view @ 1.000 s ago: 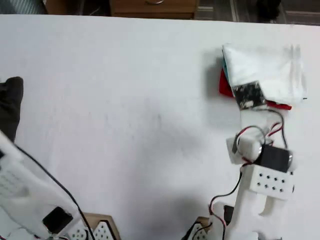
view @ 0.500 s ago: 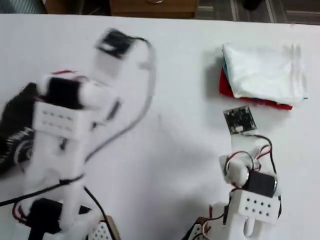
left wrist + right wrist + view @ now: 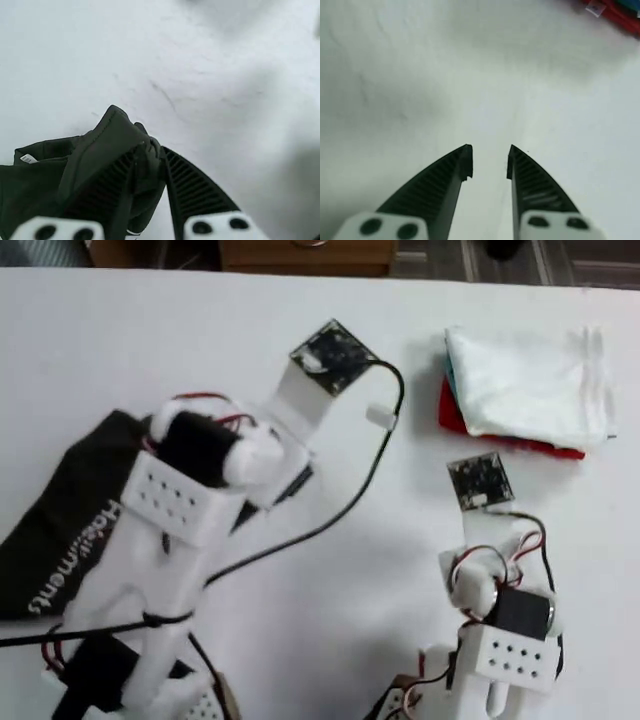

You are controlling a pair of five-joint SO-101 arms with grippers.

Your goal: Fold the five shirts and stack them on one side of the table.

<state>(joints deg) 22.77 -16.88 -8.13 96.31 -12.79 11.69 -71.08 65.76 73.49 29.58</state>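
Note:
A black shirt (image 3: 70, 530) with white print lies spread at the table's left, one end lifted. My left gripper (image 3: 155, 150) is shut on a bunched fold of that black shirt (image 3: 100, 150), and in the high view the left gripper (image 3: 295, 480) sits near the table's middle. At the far right lies a folded stack (image 3: 530, 390), white on top with red (image 3: 450, 412) and a teal edge beneath. My right gripper (image 3: 490, 150) is open over bare table, just short of the stack, whose red edge (image 3: 615, 15) shows ahead of it.
The left arm's black cable (image 3: 340, 510) loops across the middle of the white table (image 3: 150, 330). The right arm (image 3: 505, 625) stands at the near right edge. A wooden cabinet (image 3: 305, 255) is beyond the far edge.
The left arm has swung in from the left edge toward the middle, dragging the black shirt with it. The right arm drew back from the stack a second ago and has since kept still.

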